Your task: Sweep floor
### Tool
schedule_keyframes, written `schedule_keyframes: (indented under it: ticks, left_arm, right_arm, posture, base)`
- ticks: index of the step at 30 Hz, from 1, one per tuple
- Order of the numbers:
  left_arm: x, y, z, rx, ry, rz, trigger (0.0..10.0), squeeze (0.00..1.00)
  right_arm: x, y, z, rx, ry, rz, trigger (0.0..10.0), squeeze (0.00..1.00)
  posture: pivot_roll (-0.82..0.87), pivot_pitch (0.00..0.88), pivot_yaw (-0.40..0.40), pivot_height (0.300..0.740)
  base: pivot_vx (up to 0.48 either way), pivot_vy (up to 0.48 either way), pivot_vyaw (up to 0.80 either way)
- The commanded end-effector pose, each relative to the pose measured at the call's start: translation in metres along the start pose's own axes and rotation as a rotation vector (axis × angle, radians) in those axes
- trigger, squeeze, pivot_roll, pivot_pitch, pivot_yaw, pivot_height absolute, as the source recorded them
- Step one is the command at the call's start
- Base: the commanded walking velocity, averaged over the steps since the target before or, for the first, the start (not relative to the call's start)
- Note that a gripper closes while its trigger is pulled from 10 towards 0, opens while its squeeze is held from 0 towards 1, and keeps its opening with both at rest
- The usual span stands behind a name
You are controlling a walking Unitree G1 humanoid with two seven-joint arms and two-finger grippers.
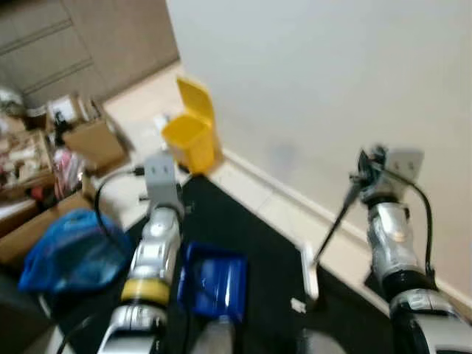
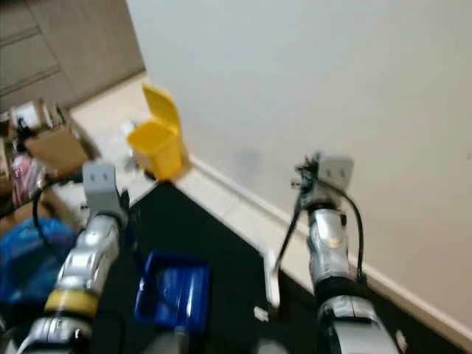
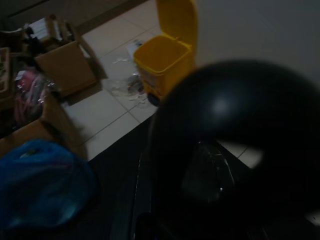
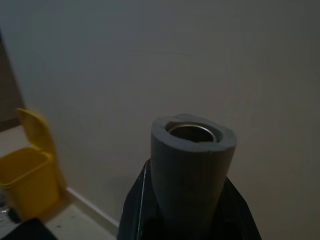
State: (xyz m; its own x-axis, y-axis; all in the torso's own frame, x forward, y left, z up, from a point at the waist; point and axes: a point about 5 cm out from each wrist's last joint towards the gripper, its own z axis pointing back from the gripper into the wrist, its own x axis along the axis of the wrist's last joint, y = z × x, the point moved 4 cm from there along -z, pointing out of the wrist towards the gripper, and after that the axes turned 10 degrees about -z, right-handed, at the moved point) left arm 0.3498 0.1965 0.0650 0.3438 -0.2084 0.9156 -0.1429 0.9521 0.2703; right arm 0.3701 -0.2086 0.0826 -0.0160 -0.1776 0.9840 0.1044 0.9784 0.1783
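Two hands were raised before the robot. The right hand (image 1: pixel 363 175) was closed around the grey foam-sleeved end of a broom handle (image 4: pixel 192 165), whose hollow metal core was seen from the wrist. From that grip a thin dark shaft (image 1: pixel 333 221) slanted down to a pale broom head (image 1: pixel 309 273), which was set on the floor at the edge of a black mat (image 1: pixel 251 228), just beside the strip of light tiles along the wall. The left hand (image 1: pixel 164 193) was held above a blue dustpan (image 1: pixel 214 284); its fingers were hidden behind the wrist, so it could not be told whether they were open or closed. The dustpan was seen low over the black mat, between the two arms, its tray deep blue and glossy.

Beyond the mat, pale floor tiles (image 1: pixel 140 110) were laid up to a plain white wall (image 1: pixel 332 88) with a white skirting. A yellow bin (image 1: pixel 190 136) with its lid tipped up was placed against that wall, with scraps of litter scattered by its base. Cardboard boxes (image 1: pixel 92 140) and a blue bag (image 1: pixel 70 251) were gathered on the robot's left.
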Motion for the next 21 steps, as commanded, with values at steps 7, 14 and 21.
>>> schedule_keyframes:
  ticks: [7, 14, 21]
  left_arm:
    - [0.0093, 0.0015, -0.0013, 0.008, -0.027, -0.002, 10.0, 0.00]
    - [0.0082, 0.0015, -0.0010, 0.009, -0.024, -0.003, 10.0, 0.00]
    - [0.0028, 0.0041, -0.0014, 0.020, -0.001, 0.019, 10.0, 0.00]
  right_arm:
    - [0.0074, 0.0012, -0.0026, 0.005, -0.028, 0.001, 10.0, 0.00]
    - [0.0072, 0.0017, -0.0027, 0.006, -0.027, 0.002, 10.0, 0.00]
    - [0.0056, 0.0035, -0.0024, 0.011, -0.022, 0.001, 10.0, 0.00]
  posture:
    - [-0.04, 0.027, 0.018, 0.740]
    - [-0.04, 0.027, 0.017, 0.740]
    - [-0.04, 0.031, 0.017, 0.740]
  base:
    - [0.000, 0.000, 0.00]
    - [0.000, 0.000, 0.00]
    - [0.000, 0.000, 0.00]
